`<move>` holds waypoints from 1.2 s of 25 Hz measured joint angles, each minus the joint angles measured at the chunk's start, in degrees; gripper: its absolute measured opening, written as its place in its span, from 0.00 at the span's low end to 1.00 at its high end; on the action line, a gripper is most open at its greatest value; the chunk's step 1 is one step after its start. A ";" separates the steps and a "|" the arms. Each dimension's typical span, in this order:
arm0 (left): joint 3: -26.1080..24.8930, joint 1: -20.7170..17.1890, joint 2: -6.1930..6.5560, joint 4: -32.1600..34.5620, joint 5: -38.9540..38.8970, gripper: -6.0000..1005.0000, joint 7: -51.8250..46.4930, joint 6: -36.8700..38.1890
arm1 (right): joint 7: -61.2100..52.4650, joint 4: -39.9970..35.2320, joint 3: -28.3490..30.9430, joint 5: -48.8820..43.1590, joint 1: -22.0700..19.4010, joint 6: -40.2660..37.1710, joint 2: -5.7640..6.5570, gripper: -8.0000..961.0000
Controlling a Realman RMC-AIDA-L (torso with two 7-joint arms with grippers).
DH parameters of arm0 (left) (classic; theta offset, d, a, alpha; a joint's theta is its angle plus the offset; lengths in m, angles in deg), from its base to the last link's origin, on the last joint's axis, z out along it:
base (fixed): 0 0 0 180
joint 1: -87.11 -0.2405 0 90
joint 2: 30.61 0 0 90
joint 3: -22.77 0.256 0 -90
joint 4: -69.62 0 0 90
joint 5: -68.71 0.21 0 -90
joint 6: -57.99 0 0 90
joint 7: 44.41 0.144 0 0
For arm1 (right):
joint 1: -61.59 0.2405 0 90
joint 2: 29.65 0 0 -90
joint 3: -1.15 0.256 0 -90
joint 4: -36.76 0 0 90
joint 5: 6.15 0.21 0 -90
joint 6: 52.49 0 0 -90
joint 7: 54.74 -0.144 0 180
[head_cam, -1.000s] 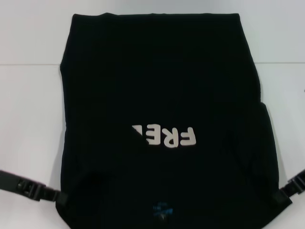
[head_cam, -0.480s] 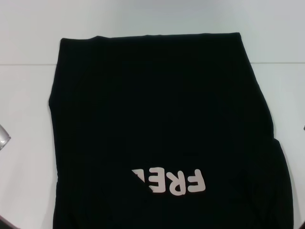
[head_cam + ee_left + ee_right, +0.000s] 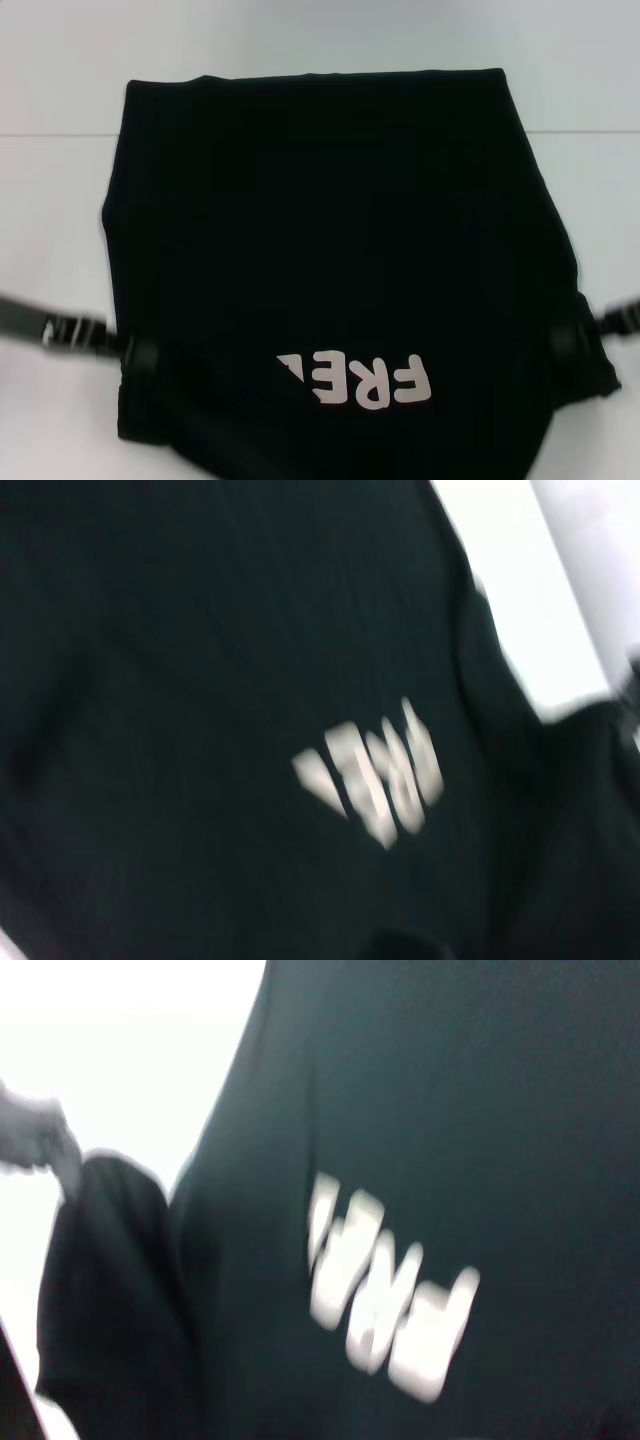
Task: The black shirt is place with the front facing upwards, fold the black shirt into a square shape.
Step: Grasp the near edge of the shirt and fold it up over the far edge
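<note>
The black shirt (image 3: 320, 220) lies spread on the white table, with its pale lettering (image 3: 358, 378) upside down near the front. My left gripper (image 3: 135, 355) grips the shirt's near left edge. My right gripper (image 3: 572, 341) grips the near right edge. Both are shut on bunched cloth, and the near part of the shirt puckers up between them. The left wrist view is filled by the shirt (image 3: 200, 680) and its blurred lettering (image 3: 375, 775). The right wrist view shows the same cloth (image 3: 480, 1110) and lettering (image 3: 385, 1295).
The white table (image 3: 50, 220) shows bare surface to the left, right and beyond the shirt. A faint seam line crosses the table behind the shirt's far part. No other objects show.
A second ago both grippers held the near corners low in view. The shirt then slid toward me and the arms dropped out of sight. Now both arms show again, higher, with the near edge raised.
</note>
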 joint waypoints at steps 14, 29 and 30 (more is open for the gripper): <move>-6.11 1.44 -3.43 -0.77 -13.84 0.03 -7.19 -33.79 | 3.20 9.50 6.65 27.92 -4.04 34.37 -0.23 0.05; -5.62 3.25 -7.09 -1.44 -19.05 0.03 -1.76 -47.99 | 13.03 12.94 4.88 32.33 -1.11 49.74 -4.60 0.05; -5.62 3.43 -7.10 -1.35 -19.28 0.03 -1.57 -48.00 | 13.13 12.99 4.11 32.33 -0.94 49.99 -4.78 0.05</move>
